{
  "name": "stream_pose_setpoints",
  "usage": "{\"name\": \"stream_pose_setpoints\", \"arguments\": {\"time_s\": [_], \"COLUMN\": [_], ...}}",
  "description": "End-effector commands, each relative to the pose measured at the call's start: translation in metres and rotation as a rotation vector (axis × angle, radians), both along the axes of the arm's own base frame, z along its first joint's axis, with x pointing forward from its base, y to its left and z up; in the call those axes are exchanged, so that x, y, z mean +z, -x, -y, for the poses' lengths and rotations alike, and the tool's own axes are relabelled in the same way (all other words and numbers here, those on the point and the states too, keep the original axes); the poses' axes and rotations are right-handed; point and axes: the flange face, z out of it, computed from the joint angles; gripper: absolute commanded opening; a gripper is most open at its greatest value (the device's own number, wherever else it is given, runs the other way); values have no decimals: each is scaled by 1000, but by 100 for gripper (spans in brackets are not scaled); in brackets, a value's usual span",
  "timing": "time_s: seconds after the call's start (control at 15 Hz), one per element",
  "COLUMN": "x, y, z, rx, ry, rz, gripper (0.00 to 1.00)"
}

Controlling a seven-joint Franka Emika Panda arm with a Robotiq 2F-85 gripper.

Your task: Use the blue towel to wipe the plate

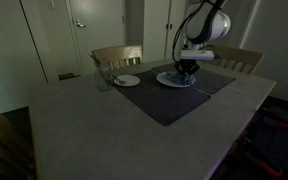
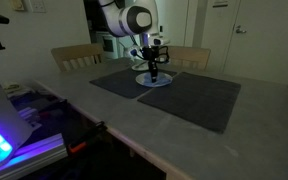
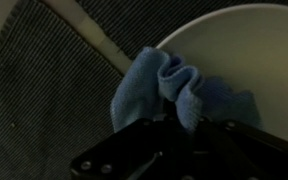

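The blue towel (image 3: 174, 90) lies bunched on the white plate (image 3: 254, 50), partly hanging over its left rim. My gripper (image 3: 182, 125) is shut on a fold of the towel and presses it down on the plate. In both exterior views the gripper (image 1: 187, 68) (image 2: 154, 70) stands straight above the plate (image 1: 174, 80) (image 2: 156, 81), which sits on a dark placemat (image 1: 169, 95) (image 2: 199, 95). The towel shows as a small blue lump under the fingers there.
A small white saucer (image 1: 127, 80) and a glass (image 1: 103, 76) stand at the far side of the table. Wooden chairs (image 1: 117, 55) (image 1: 236, 58) stand behind the table. A lit device (image 2: 4, 135) sits near the table's edge.
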Motion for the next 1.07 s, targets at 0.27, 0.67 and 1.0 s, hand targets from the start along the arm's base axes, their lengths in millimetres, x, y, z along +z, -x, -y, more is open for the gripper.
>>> {"name": "stream_pose_setpoints", "arguments": {"time_s": [0.27,0.67,1.0], "x": [-19,-20,-22], "y": [-12,-15,-18], "z": [6,-5,-17], "rx": [-75,-92,-83], "ry": [-41,-83,-131], "rz": [28,22,12], "gripper": [2,2,2]}}
